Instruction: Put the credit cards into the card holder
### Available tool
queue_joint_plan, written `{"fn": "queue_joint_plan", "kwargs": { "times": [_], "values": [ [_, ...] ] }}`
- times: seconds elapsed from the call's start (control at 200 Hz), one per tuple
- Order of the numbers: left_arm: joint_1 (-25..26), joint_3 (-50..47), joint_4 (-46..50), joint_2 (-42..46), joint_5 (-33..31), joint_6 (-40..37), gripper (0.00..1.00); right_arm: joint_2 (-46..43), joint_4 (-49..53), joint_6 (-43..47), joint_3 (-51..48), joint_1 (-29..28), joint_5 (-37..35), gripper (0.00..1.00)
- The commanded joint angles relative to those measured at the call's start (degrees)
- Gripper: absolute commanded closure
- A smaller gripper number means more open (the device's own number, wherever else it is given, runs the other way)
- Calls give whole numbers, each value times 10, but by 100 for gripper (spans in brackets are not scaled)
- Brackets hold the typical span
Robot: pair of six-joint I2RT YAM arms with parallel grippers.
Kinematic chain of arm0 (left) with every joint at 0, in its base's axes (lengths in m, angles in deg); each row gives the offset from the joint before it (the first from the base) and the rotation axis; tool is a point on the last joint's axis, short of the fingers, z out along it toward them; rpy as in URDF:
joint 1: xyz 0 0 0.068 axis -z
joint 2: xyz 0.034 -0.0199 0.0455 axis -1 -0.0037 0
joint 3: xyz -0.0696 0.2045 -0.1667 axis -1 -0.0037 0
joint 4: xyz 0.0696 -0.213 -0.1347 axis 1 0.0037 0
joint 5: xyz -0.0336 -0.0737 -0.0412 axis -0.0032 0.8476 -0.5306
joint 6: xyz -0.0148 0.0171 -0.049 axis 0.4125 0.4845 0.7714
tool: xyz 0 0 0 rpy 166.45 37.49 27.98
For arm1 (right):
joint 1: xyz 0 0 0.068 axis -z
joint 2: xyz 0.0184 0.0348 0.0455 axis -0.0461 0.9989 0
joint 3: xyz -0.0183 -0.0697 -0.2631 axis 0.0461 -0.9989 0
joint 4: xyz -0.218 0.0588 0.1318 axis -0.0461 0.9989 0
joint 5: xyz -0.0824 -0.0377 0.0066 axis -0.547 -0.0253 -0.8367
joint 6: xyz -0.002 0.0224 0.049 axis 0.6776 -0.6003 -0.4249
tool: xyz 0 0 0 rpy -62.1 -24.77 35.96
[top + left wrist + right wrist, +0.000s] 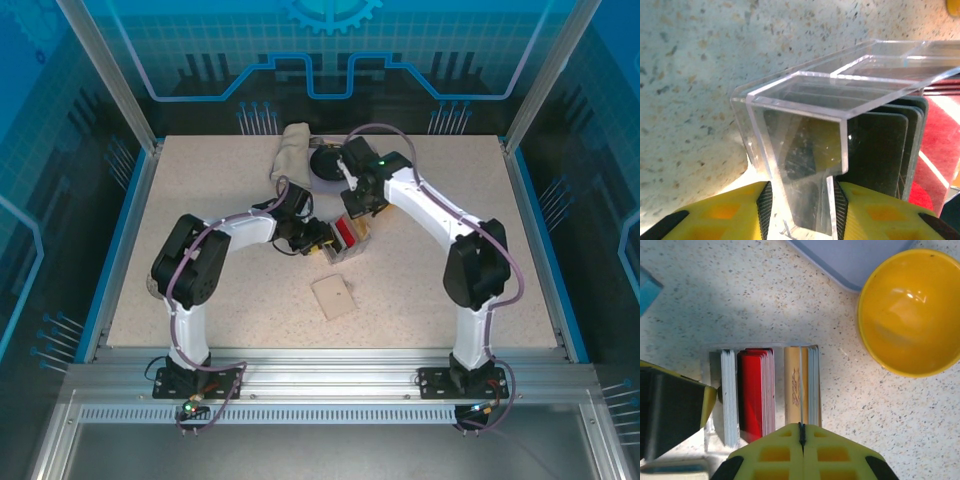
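The beige card holder (333,297) lies shut and flat on the table, in front of both grippers. A clear box (346,240) holds upright credit cards: a white stack (730,395), red ones (756,390) and a tan one (792,385). My right gripper (801,432) hangs over the box, shut on the top edge of a thin pale card (800,375) beside the tan one. My left gripper (802,200) is clamped on the box's clear wall (805,150), with dark cards (880,150) standing behind it.
A yellow bowl (910,310) sits close to the right of the box, with a grey-blue tray (850,255) behind it. A folded cloth (292,152) and a dark round object (326,166) lie at the back. Metal posts frame the table.
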Motion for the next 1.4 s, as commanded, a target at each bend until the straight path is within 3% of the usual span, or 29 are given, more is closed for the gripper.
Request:
{"fn": "queue_joint_plan", "kwargs": {
  "times": [0.0, 0.325, 0.695, 1.025, 1.17, 1.396],
  "values": [
    [-1, -9, 37, 47, -5, -14, 56, -62, -22, -42, -38, 17, 61, 100],
    [-3, -74, -1, 186, -20, 1, 37, -229, -152, -184, -224, 49, 137, 100],
    [-35, -140, -22, 290, 21, 24, 30, -318, -308, -296, -399, 45, 164, 100],
    [-37, -176, -89, 304, 54, 84, 26, -281, -342, -308, -381, 45, 222, 100],
    [-41, -170, -123, 291, 97, 93, 26, -270, -372, -328, -385, 45, 249, 100],
    [-41, -165, -275, 248, 177, 173, 26, -285, -401, -352, -392, 45, 285, 100]
  ]
}}
